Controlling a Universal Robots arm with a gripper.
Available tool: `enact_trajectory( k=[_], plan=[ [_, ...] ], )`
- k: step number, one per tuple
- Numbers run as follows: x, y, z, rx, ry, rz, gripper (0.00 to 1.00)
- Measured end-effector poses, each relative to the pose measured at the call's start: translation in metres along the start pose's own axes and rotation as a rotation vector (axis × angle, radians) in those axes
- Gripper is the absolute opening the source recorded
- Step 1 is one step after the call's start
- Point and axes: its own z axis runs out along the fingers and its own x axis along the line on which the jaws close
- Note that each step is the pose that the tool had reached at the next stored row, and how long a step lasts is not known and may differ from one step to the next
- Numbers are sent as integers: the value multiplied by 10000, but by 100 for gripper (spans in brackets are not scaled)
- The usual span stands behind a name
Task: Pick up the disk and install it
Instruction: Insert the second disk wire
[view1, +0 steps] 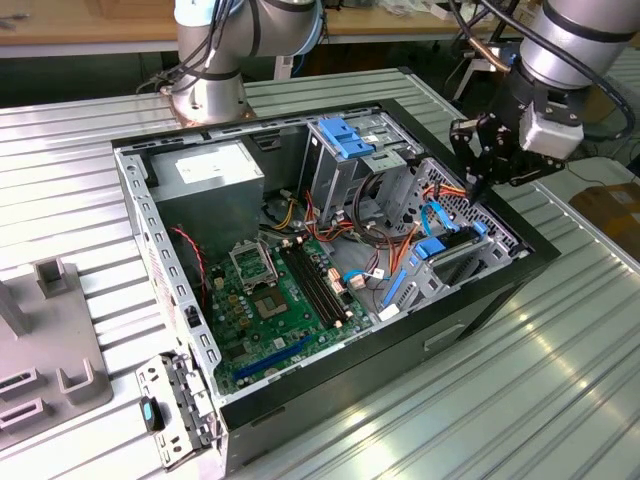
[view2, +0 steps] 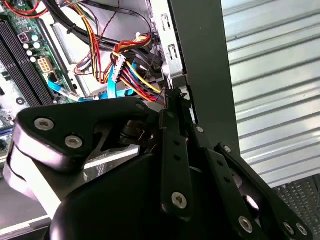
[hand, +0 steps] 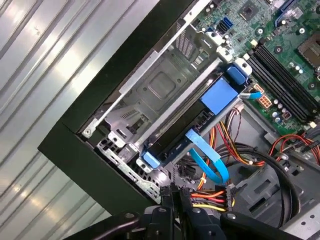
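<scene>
- Open computer case (view1: 330, 385) on ribbed metal table (view1: 520, 400), green motherboard (view1: 280, 310) inside.
- Grey power supply (view1: 205, 172) in far corner, blue-latched drive cage (view1: 345, 150) beside.
- Gripper (view1: 478, 185) just above case edge at exterior view's right, near blue cables (view1: 432, 215).

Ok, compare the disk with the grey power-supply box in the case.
The disk is a slim dark slab seen edge-on; the power-supply box is a bulky block. The disk carries bright blue plastic pieces along its edge; the power-supply box is plain grey with a white label. The disk sits in a metal bay; the power-supply box fills a corner. Both sit inside the open case.
</scene>
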Motion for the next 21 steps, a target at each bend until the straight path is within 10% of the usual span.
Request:
enact_trajectory(
  k=[21],
  plan=[
    [-54, 58, 6, -229, 379, 2798, 17]
  ],
)
